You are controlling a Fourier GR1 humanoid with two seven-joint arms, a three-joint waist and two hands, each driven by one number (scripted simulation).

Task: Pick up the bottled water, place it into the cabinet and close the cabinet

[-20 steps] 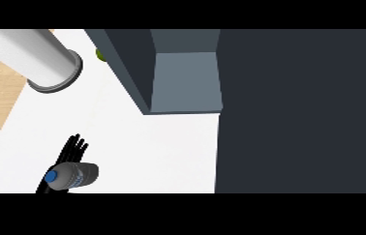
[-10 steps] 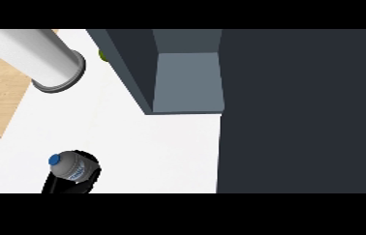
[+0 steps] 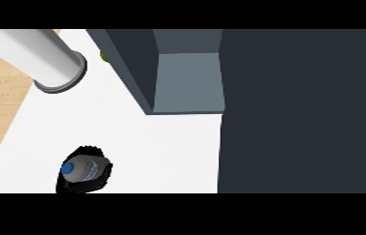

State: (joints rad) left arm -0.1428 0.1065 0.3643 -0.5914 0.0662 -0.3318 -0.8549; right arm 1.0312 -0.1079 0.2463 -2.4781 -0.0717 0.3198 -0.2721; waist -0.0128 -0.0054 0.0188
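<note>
The bottled water sits at the near left of the white counter, close to the view's lower edge, seen from above so that its blue cap and grey body show. A black hand is curled round it, dark fingers rimming the bottle on its far side and right side, so the bottle is clasped rather than standing alone. Which of the robot's hands this is cannot be told, as no forearm shows behind it.

Around the clasped bottle the counter lies bare and white, with open room to the right and toward the far side. To the right this room ends at a large dark panel that fills the whole right part of the view from near to far, its left edge running straight.

Farther on, the cabinet stands with its dark side wall slanting from far left to near right, and beside it an open compartment with a lighter grey inner face. The compartment's near edge meets the bare counter.

At the far left a thick pale cylinder slants across the corner, its ringed end resting above the counter's left edge, where a tan wooden strip shows. A small green thing peeps out beside the cabinet's far corner.
</note>
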